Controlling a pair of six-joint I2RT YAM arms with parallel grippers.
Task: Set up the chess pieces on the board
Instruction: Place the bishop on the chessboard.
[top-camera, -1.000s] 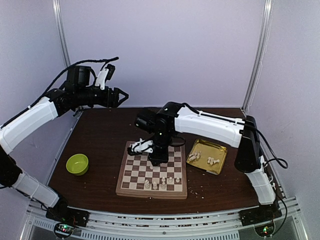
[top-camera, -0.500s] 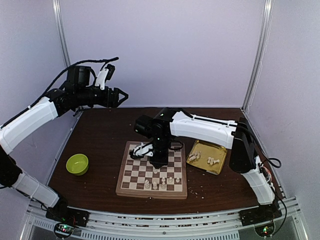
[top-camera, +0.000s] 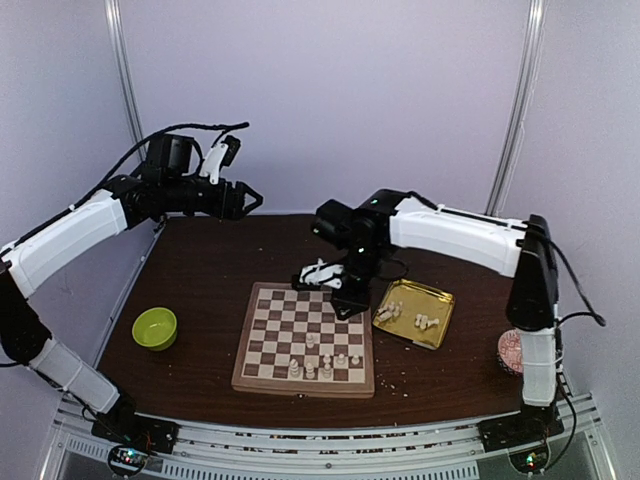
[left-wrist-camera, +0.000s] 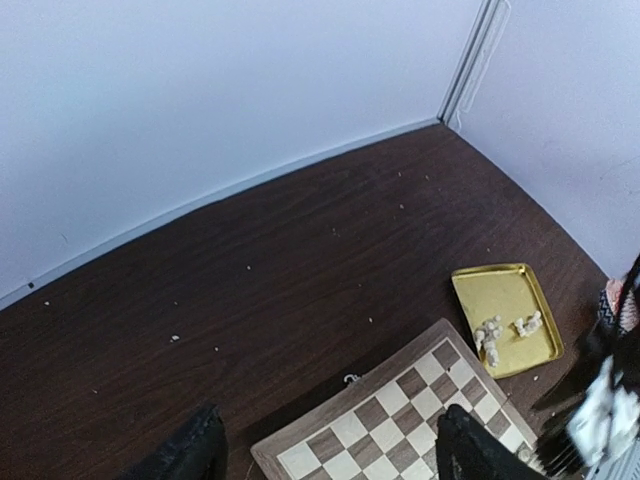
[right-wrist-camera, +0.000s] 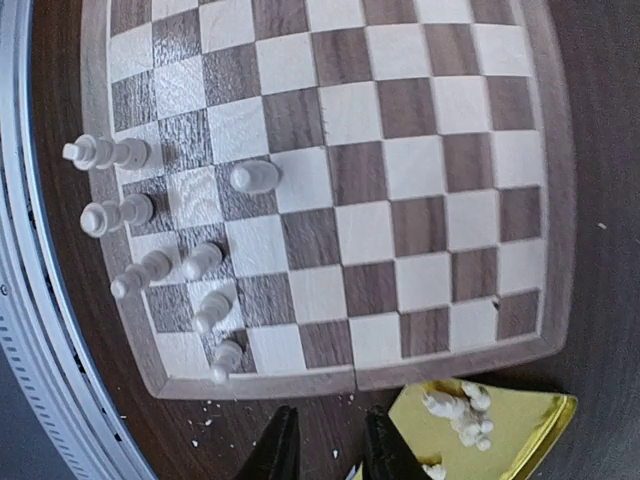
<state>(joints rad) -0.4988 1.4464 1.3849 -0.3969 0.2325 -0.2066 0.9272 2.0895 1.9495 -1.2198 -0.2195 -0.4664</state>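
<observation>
The left arm (top-camera: 70, 235) rises from its base at the near left, bows outward, then reaches up and to the right with its wrist held high and roughly level. The left jaws are spread wide and hold nothing. The right arm (top-camera: 455, 232) climbs at the right edge, stretches leftward and bends its wrist downward. The right jaws are parted only narrowly and hold nothing.

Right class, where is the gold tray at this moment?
In the top view the gold tray lies on the table, just beside the right edge of the board.
</observation>
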